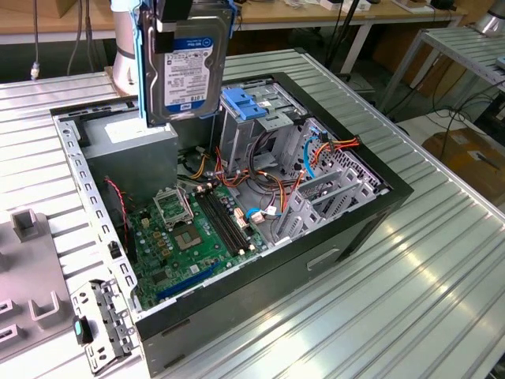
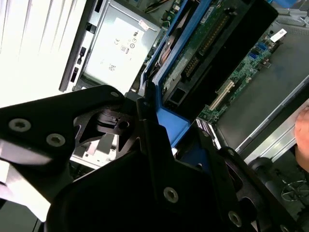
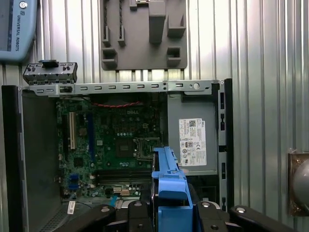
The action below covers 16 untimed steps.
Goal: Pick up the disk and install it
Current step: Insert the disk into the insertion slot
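The disk (image 1: pixel 185 71) hangs upright above the open computer case (image 1: pixel 339 229), its white and blue label facing the camera and blue side rails (image 1: pixel 145 71) along its edges. My gripper (image 1: pixel 183 22) is shut on the disk's top end, over the grey power-supply box (image 1: pixel 130 142). In the first wrist view the disk's blue rail end (image 3: pixel 169 188) sits between my black fingers (image 3: pixel 137 212), above the motherboard (image 3: pixel 116 145). In the second wrist view the disk's green circuit side (image 2: pixel 203 43) and blue rail (image 2: pixel 166 121) run out from the gripper body.
Inside the case are the metal drive cage (image 1: pixel 272 134) with a blue latch (image 1: pixel 245 103), orange and yellow cables (image 1: pixel 260 178) and the power-supply box (image 3: pixel 193 140). A grey fixture plate (image 1: pixel 24 260) and a loose metal bracket (image 1: pixel 99 324) lie on the ribbed table beside the case.
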Tool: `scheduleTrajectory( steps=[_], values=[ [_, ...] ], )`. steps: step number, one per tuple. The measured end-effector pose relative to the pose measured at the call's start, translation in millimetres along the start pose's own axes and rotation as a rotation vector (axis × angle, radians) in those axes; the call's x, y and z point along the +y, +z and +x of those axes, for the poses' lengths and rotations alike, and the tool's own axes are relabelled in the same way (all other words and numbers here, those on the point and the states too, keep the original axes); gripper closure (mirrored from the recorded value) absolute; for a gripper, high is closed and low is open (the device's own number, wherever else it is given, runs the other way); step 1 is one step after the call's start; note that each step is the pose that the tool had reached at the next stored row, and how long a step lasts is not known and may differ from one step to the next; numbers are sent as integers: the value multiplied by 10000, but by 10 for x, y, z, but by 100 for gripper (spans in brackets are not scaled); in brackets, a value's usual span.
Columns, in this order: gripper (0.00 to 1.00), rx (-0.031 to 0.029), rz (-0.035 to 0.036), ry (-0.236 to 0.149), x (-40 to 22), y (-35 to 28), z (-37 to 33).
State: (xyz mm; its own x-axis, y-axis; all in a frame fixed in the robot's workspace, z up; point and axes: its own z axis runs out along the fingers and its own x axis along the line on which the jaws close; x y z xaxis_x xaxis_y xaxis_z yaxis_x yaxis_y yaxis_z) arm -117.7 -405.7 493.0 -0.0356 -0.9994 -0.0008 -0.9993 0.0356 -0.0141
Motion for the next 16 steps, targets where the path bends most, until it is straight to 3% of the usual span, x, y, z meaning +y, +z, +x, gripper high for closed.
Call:
scheduleTrajectory(
  steps=[16],
  values=[
    [63,1,-1,0,-11,-1,306]
  ],
)
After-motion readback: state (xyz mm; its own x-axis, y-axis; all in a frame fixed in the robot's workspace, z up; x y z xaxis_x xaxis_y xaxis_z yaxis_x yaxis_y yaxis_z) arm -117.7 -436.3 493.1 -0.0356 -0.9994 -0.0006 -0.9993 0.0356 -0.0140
